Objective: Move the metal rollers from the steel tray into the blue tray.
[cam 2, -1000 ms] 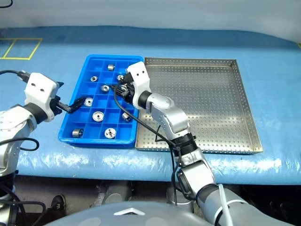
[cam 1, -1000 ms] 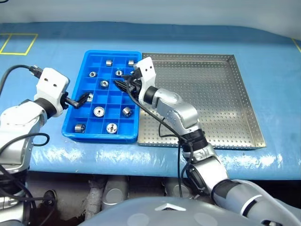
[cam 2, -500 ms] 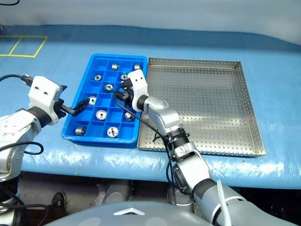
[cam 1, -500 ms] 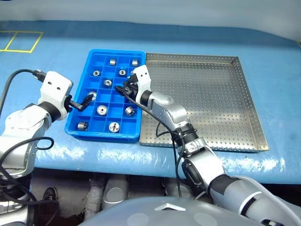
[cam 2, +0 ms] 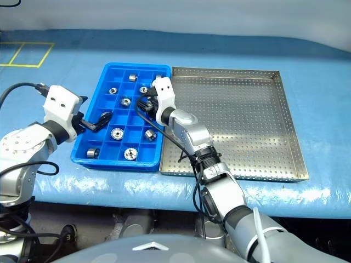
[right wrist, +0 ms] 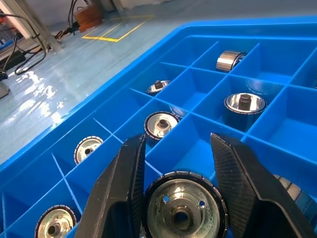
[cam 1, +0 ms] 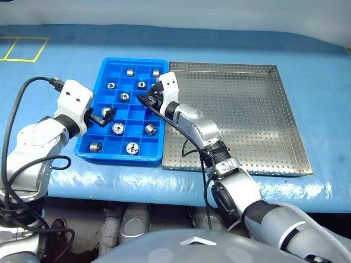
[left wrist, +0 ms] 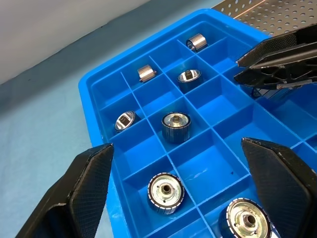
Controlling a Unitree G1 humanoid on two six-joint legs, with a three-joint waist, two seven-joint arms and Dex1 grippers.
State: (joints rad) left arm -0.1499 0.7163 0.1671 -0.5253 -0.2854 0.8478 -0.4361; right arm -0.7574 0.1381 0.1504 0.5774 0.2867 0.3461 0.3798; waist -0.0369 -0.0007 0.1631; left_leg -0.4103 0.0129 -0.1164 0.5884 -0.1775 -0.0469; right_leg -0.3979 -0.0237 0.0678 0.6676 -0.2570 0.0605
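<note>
Lowered since a second ago: right gripper [right wrist: 181,198], clamped on a metal roller [right wrist: 182,210], directly above the blue tray [cam 1: 104,71]; left gripper [left wrist: 185,173] apart, idle.

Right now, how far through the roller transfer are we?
Nearly done. The steel tray looks bare of rollers, and about nine metal rollers already sit in the blue tray compartments. In hand: the right gripper is shut on one roller above the blue tray, not yet released. The left gripper is open and holds nothing.
</note>
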